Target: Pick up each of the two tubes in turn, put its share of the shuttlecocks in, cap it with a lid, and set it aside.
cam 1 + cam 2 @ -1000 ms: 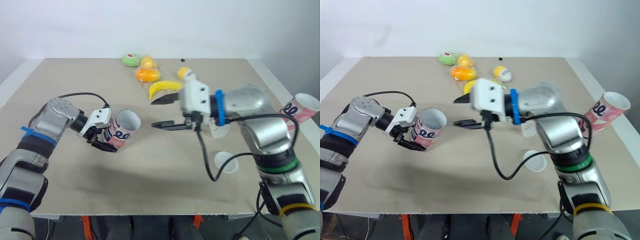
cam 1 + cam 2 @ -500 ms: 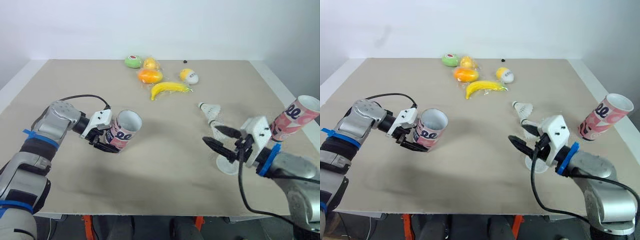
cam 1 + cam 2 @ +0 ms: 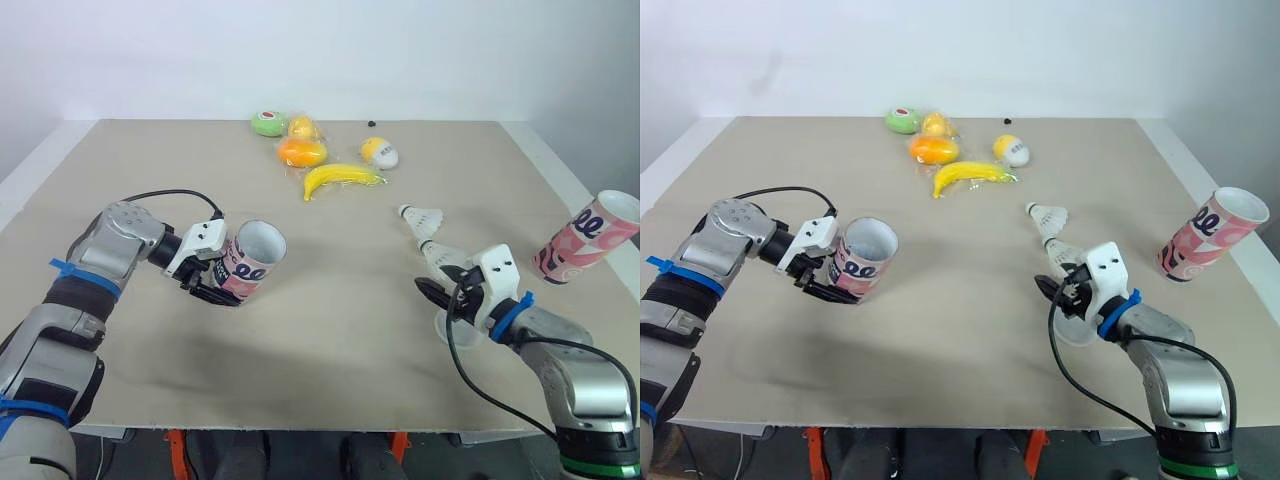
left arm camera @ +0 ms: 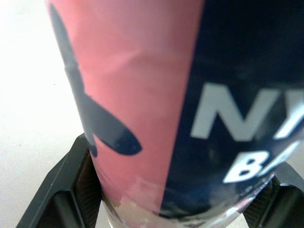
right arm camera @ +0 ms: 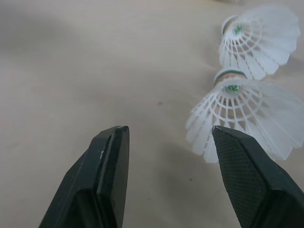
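Observation:
My left gripper is shut on a pink and navy tube, held tilted just above the table with its open mouth facing right; the left wrist view has the tube clamped between both fingers. My right gripper is open and low over the table. Two white shuttlecocks lie close by it: one just beyond a fingertip, the other farther off. A white lid lies under my right wrist. The second pink tube stands at the table's right edge.
Toy fruit sits at the back middle: a banana, an orange, a green piece, a yellow piece and a yellow-white egg shape. The table edge runs close behind the second tube.
My right arm has swung from over the middle of the table back to the right and down beside the shuttlecocks, staying open. The left gripper has kept its hold on the tube.

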### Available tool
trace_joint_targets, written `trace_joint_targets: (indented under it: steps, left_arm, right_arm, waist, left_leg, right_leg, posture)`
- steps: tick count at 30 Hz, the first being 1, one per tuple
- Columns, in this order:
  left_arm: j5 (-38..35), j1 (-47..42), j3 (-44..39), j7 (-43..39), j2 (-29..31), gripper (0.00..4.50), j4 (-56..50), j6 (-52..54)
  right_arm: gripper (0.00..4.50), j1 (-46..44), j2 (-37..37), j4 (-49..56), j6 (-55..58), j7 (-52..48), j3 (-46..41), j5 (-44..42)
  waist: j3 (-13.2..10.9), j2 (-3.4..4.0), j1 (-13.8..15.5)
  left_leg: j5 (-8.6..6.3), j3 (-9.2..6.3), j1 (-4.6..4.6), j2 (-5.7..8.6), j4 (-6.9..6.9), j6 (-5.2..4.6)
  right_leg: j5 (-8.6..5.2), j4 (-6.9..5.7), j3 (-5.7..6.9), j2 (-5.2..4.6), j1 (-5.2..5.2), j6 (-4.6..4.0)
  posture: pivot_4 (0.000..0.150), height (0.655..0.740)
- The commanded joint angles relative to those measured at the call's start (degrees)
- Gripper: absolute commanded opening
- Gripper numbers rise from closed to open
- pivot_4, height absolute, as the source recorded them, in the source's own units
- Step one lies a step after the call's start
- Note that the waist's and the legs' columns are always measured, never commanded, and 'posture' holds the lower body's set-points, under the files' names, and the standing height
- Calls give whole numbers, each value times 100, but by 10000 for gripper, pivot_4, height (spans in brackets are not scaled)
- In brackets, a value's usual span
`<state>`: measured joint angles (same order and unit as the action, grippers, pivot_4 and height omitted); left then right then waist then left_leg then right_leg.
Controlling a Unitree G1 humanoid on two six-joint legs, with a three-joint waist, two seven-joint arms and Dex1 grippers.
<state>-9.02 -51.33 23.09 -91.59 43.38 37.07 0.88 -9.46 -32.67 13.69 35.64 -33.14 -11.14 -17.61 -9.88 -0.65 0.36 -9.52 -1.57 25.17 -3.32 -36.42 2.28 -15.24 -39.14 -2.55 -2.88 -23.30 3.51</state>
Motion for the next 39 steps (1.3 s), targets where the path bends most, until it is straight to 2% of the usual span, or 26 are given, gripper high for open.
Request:
trace_joint_targets:
  steps: [1, 4, 5, 7, 8, 9, 10, 11, 13, 15, 18, 22, 28, 32, 36, 38, 39]
  left_arm:
    - [95, 256, 305, -91, -70, 33662, -43, 39]
    - [82, 301, 304, -91, -41, 33662, -110, 64]
    - [73, 324, 297, -91, -28, 33662, -149, 82]
    - [62, 364, 278, -91, -9, 33662, -218, 123]
    - [55, 387, 269, -91, 4, 33662, -251, 142]
    - [55, 404, 261, -91, 14, 33662, -272, 152]
    - [56, 416, 255, -91, 20, 33662, -289, 163]
    - [53, 422, 252, -91, 24, 33662, -303, 173]
    - [57, 422, 245, -91, 22, 33662, -310, 179]
    - [56, 417, 242, -91, 16, 33662, -306, 178]
    - [71, 367, 253, -91, -19, 33662, -246, 161]
    - [86, 282, 302, -91, -71, 33662, -166, 144]
    - [113, 281, 217, -91, -99, 33662, -158, 190]
    - [63, 429, 170, -91, -24, 33662, -344, 296]
    - [85, 514, 89, -91, -1, 33662, -454, 388]
    - [124, 523, 36, -91, -3, 33662, -439, 392]
    - [144, 522, 18, -91, -12, 33662, -431, 391]
  right_arm:
    - [30203, -409, -87, -354, -134, 46, 80, 117]
    - [30203, -683, -124, -732, -142, 67, 183, 251]
    - [27839, -709, -120, -780, -137, 80, 152, 237]
    - [21937, -676, -150, -736, -154, 52, 113, 221]
    - [16681, -637, -178, -664, -132, 36, 76, 191]
    - [14552, -579, -225, -552, -142, -5, 57, 171]
    - [6861, -545, -265, -445, -114, -19, 21, 139]
    - [3047, -531, -302, -357, -96, -20, -15, 117]
    - [269, -541, -448, 36, -11, -113, -110, -5]
    - [269, -595, -569, 544, 53, -316, -131, -251]
    - [269, -938, -795, 1488, 107, -865, 278, -703]
    - [269, -2102, -975, 1983, -143, -1840, 1448, -756]
    - [269, -3733, -986, 1003, -877, -2662, 2949, 395]
    - [269, -4278, -653, 373, -1209, -2747, 3416, 901]
    - [269, -4659, -282, 9, -1395, -2899, 3560, 1059]
    - [6648, -4758, -218, -4, -1313, -3187, 3547, 890]
    - [7893, -4785, -215, -2, -1303, -3295, 3526, 840]
  waist:
    - [0, 0, 1]
    - [1, 1, -6]
    - [1, 2, -5]
    - [1, 1, -3]
    - [1, 2, -3]
    - [1, 2, -3]
    - [2, 2, -3]
    - [2, 2, -3]
    - [3, 8, -6]
    - [2, 16, -6]
    - [4, 20, -13]
    - [5, 18, -14]
    - [6, 2, 5]
    - [6, 2, -3]
    - [6, 3, -5]
    - [6, 3, 1]
    - [6, 3, 1]
  left_leg:
    - [0, 0, 0, 1, 0, 0]
    - [-2, 2, -1, 2, 1, -4]
    - [-2, 1, -1, 1, 2, -4]
    - [-3, 1, 1, 2, 2, -6]
    - [-6, 0, 3, 4, 2, -9]
    - [-9, 2, 3, 5, 2, -13]
    - [-13, 1, 3, 8, 3, -19]
    - [-15, 1, 3, 9, 4, -22]
    - [-23, 2, 1, 11, 5, -37]
    - [-23, 2, 1, 10, 5, -37]
    - [-24, 2, 1, 8, 5, -38]
    - [-24, -2, 0, 5, 4, -38]
    - [-24, 7, 9, 18, -4, -35]
    - [-24, 9, 6, 14, -1, -35]
    - [-25, 6, 7, 11, 6, -36]
    - [-27, 2, 9, 12, 7, -33]
    - [-28, 3, 9, 12, 7, -31]
  right_leg:
    - [-2, 0, -1, 0, 0, 1]
    - [-3, 0, -5, 1, 0, 2]
    - [-3, 0, -5, 2, 0, 1]
    - [-6, 0, -5, 2, 0, 3]
    - [-10, 0, -7, 2, 1, 7]
    - [-9, 0, -10, 2, 0, 12]
    - [-8, 0, -12, 2, 1, 25]
    - [-9, 0, -12, 2, 1, 27]
    - [-13, 0, -15, 2, 0, 28]
    - [-13, 0, -15, 3, 0, 28]
    - [-14, 0, -16, 5, -2, 27]
    - [-22, 0, -16, 10, 2, 11]
    - [-30, 6, -35, 3, 1, 13]
    - [-26, 3, -37, 9, -2, 16]
    - [-21, -1, -37, 14, -5, 25]
    - [-19, -1, -33, 14, -4, 17]
    - [-17, -1, -35, 14, -3, 14]
  posture:
    - [1500, 6895]
    - [1500, 6895]
    - [1500, 6895]
    - [1500, 6895]
    - [1500, 6895]
    - [1500, 6895]
    - [1500, 6895]
    - [1500, 6895]
    - [1500, 6895]
    - [1500, 6895]
    - [1500, 6895]
    - [1500, 6895]
    - [1500, 6895]
    - [1500, 6895]
    - [1500, 6895]
    - [1500, 6895]
    - [1500, 6895]
